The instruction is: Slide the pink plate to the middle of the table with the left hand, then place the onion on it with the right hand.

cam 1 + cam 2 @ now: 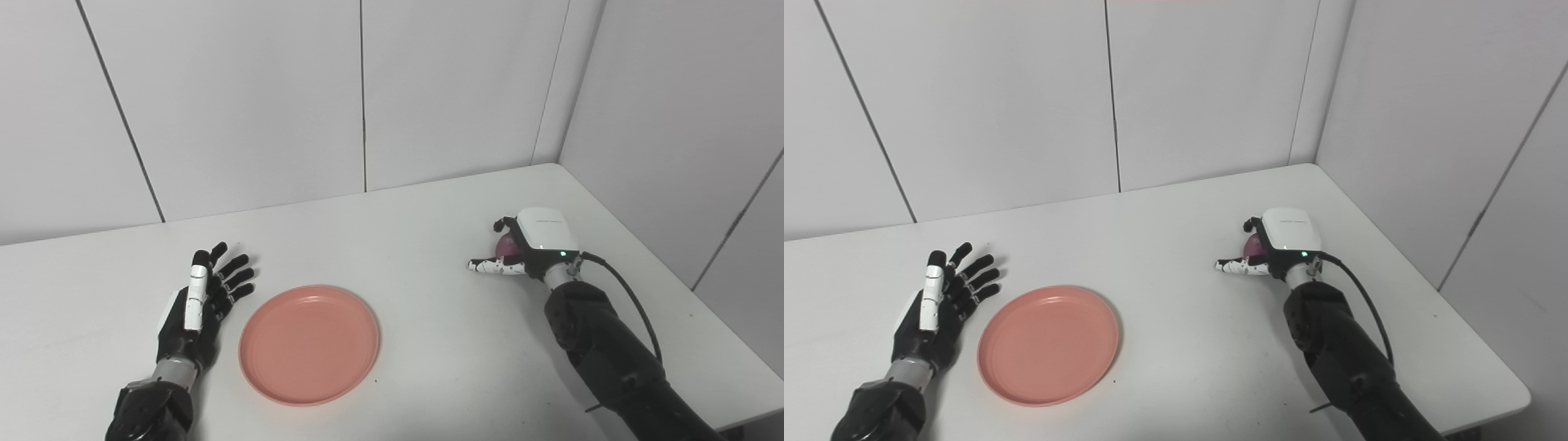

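The pink plate (309, 343) lies flat on the white table (392, 245), left of centre near the front. My left hand (202, 300) rests just left of the plate, fingers spread and open, palm facing the plate, not touching it. Over at the right, my right hand (530, 245) curls over the purple onion (507, 246), which shows only as a small patch under the palm. Fingers wrap its far side and the thumb (490, 266) points left along the table.
White wall panels stand behind the table and along its right side. The table's right edge and front right corner (1516, 398) lie close to my right arm. A black cable (631, 300) loops off the right wrist.
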